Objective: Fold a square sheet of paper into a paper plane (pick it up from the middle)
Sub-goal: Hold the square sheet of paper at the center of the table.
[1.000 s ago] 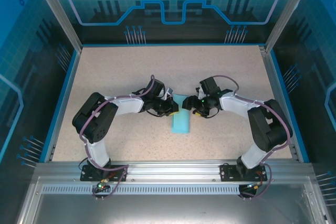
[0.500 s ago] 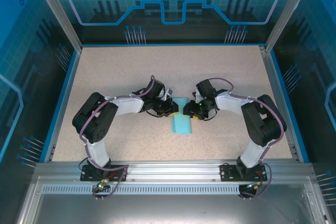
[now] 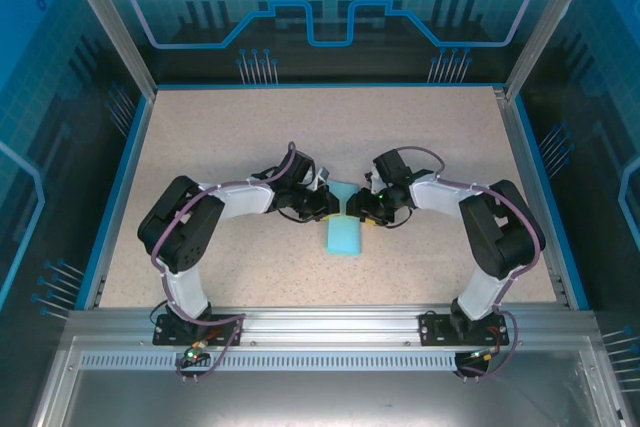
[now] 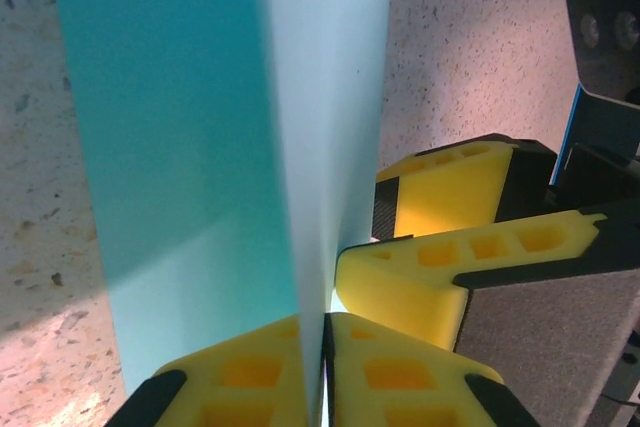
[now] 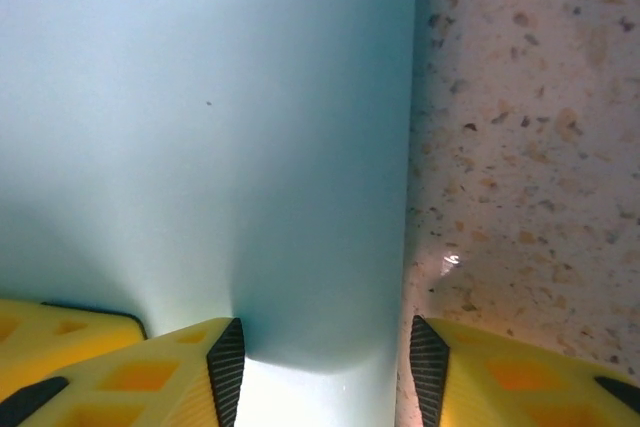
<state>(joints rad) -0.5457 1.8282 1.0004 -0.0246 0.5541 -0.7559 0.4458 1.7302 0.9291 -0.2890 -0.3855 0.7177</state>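
Observation:
The light-cyan paper [image 3: 344,235] lies folded into a narrow strip at the table's middle, its middle raised and pinched narrow between the two grippers. My left gripper [image 3: 331,206] is shut on a standing fold of the paper [image 4: 200,127], its yellow fingers [image 4: 250,372] pressed together on the sheet. My right gripper [image 3: 359,209] faces it from the right, and its yellow fingers [image 4: 450,247] show just beside the left ones. In the right wrist view the right gripper [image 5: 320,377] is open, with the paper [image 5: 220,147] lying between and beyond its pads [image 5: 226,367].
The speckled beige tabletop [image 3: 230,137] stretches around the paper. Blue rails [image 3: 118,187] and transparent walls border it. An aluminium frame [image 3: 320,322] with the arm bases runs along the near edge.
The right gripper has dipped a little and partly closed beside the left gripper. The paper's far end looks about as wide as before. The left arm has stayed put.

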